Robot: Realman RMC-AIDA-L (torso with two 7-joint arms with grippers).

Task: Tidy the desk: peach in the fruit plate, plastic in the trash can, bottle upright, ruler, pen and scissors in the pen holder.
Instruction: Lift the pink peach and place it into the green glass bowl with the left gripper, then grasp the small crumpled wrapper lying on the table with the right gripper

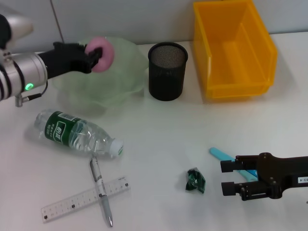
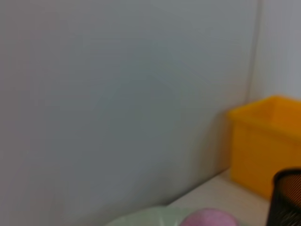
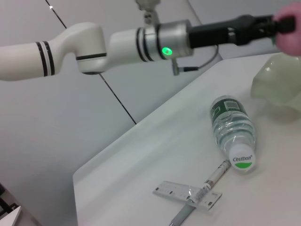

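Nearest the robot, the clear ruler (image 1: 85,198) lies under the pen (image 1: 100,188), the two crossed in front of the mesh pen holder (image 1: 167,70) and to its left. The right hand (image 1: 229,177) waits with jaws parted and empty beside the blue scissors (image 1: 225,157) and the crumpled green plastic (image 1: 196,180), likely its next pick. The water bottle (image 1: 77,134) lies toppled between ruler and holder. Left of the holder, the left hand (image 1: 93,57) grips the pink peach (image 1: 103,54) over the pale green fruit plate (image 1: 120,72), ready to release. Right of it stands the yellow trash can (image 1: 234,48). The white counter (image 1: 159,139) meets a grey wall.
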